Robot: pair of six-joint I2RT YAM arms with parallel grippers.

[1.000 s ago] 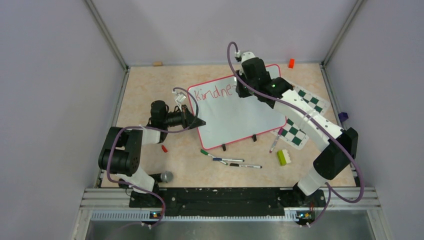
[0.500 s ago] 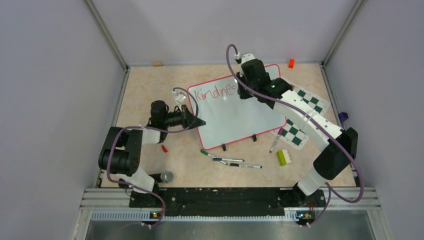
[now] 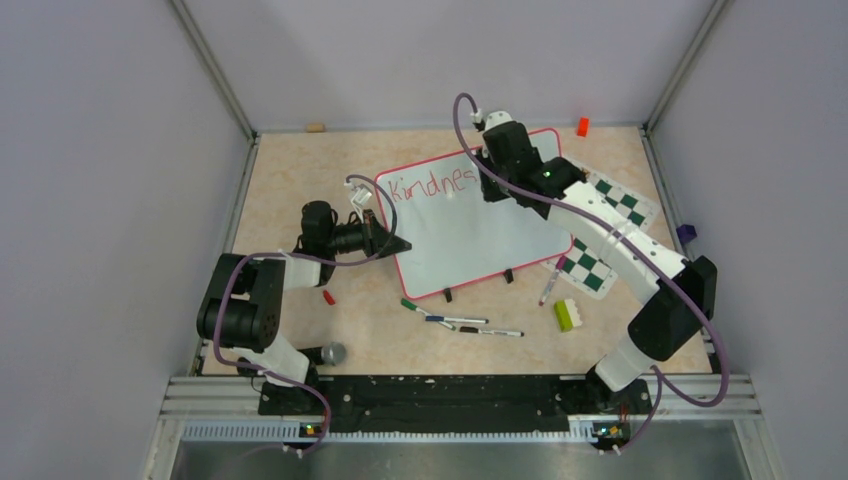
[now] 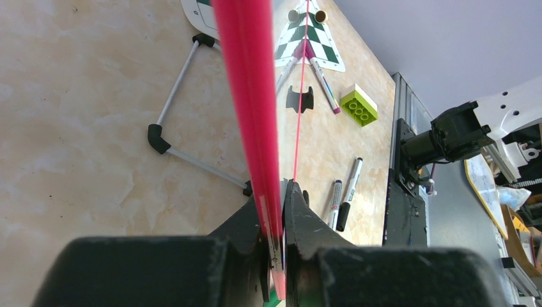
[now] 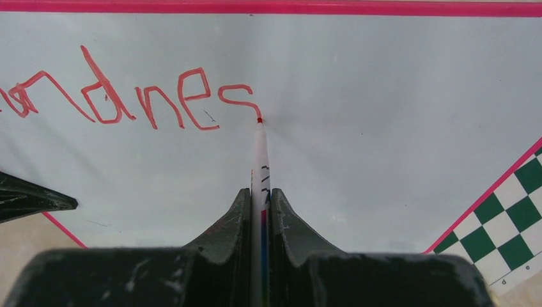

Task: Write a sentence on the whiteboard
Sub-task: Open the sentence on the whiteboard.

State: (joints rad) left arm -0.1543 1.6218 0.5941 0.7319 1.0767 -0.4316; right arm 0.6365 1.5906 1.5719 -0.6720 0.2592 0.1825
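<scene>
Forming an "s" in the sentence (image 5: 147, 96), the right gripper (image 5: 260, 195) pinches a marker (image 5: 259, 147) while the left gripper (image 4: 278, 198) clamps the whiteboard (image 5: 383, 128); the letter's lower curve likely follows.

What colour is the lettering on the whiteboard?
Red. The right wrist view shows the lettering on the whiteboard best.

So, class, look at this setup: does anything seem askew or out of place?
The whiteboard sits skewed, not square to the table, and its right edge meets the checkered mat. Loose markers lie scattered in front of it. No spill or damage shows.
</scene>
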